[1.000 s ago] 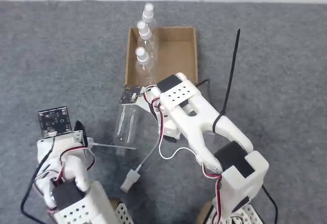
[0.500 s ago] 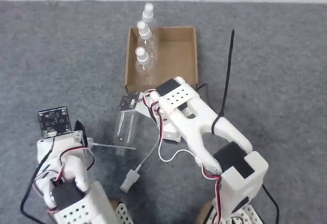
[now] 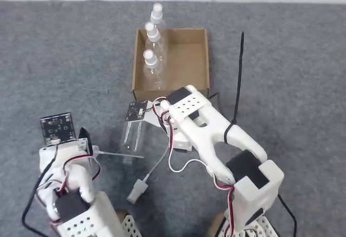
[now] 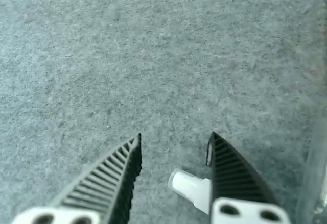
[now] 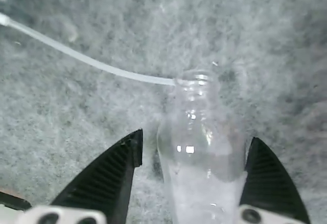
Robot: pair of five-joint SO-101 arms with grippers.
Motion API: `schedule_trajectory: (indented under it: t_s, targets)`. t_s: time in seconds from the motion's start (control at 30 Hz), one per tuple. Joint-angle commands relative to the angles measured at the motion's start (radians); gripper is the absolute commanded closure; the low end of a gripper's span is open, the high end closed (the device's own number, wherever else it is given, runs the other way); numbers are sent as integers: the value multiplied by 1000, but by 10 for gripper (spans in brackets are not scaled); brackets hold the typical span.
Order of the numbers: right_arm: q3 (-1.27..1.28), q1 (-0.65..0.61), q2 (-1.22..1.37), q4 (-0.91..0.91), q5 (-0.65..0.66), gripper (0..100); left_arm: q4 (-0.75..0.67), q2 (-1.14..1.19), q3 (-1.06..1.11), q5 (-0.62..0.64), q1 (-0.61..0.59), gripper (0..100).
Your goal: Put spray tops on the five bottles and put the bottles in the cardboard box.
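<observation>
The right tool (image 5: 195, 136) stood open astride a capless bottle (image 5: 202, 168), the left tool (image 4: 174, 136) open and empty beside a spray top (image 4: 189, 185).

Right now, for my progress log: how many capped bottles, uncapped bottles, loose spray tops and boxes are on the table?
Capped bottles: 3
Uncapped bottles: 2
Loose spray tops: 2
Cardboard box: 1
Total: 8
</observation>
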Motion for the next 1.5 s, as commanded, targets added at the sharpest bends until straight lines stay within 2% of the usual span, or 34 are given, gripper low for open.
schedule_trajectory:
  t_s: [0.0,0.13,0.3,0.37,0.57,0.8,0.9,1.33,1.47]
  targets:
    - [-8,-7,-77,-19,15,735,3,-21,-4,5,2,804]
    - [-8,-7,-85,-12,11,742,3,-21,-4,5,2,804]
    - [-12,-15,-88,-10,9,902,3,-21,-4,5,2,804]
    - [-14,-18,-90,-10,8,934,3,-21,-4,5,2,804]
    - [-37,-82,-97,65,-5,935,3,-21,-2,5,3,804]
    - [-71,-165,-188,124,-276,939,3,-21,-2,5,3,804]
    - [-69,-189,-236,120,-347,939,3,-21,-2,5,3,804]
    - [-28,-197,-490,127,-373,940,3,-21,-2,5,2,804]
    - [-28,-191,-526,117,-531,940,3,-21,-2,5,2,804]
